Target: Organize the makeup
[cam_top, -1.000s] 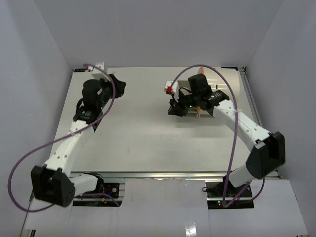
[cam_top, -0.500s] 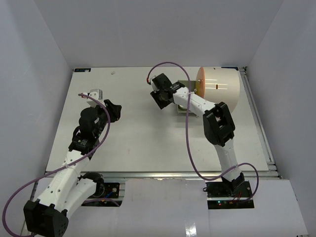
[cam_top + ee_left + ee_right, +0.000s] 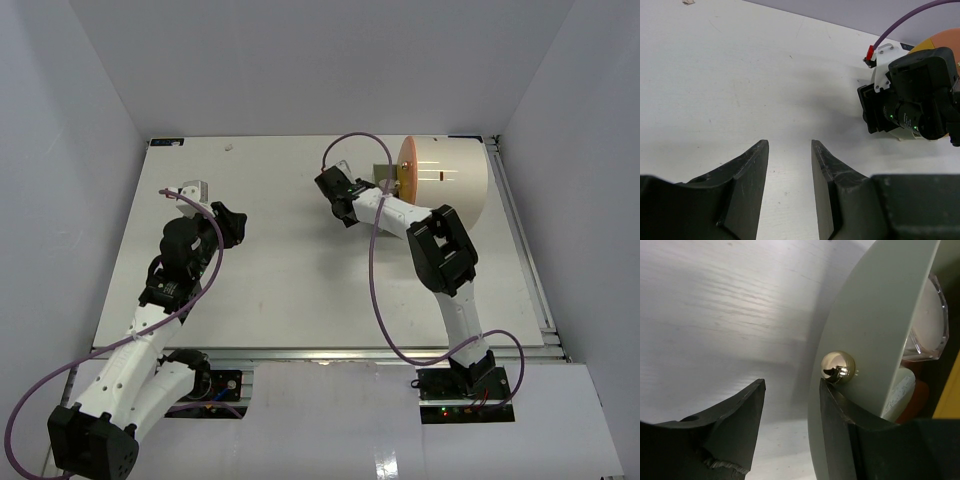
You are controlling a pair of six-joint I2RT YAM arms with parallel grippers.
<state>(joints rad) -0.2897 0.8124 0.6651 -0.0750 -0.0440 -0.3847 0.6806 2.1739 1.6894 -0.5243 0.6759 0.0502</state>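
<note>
Makeup shows only in the right wrist view: a clear faceted jar (image 3: 927, 315) with white content and an orange-red piece (image 3: 918, 396) lie behind a curved grey-green drawer front (image 3: 875, 325) with a gold knob (image 3: 838, 367). My right gripper (image 3: 791, 385) is open and holds nothing. Its right fingertip sits just under the knob. Seen from above, the right gripper (image 3: 336, 190) is left of the cream drum case (image 3: 450, 185) with the orange front (image 3: 406, 170). My left gripper (image 3: 228, 222) hangs open and empty over bare table at the left (image 3: 789, 145).
The drum case stands at the back right near the table's right edge (image 3: 520, 230). A small scrap (image 3: 230, 147) lies near the back edge. The right arm's purple cable (image 3: 375, 270) loops over the middle of the table.
The right jaws have opened wider, and that gripper has shifted a little right toward the case. The left arm pulled back from the far left earlier and now holds still.
</note>
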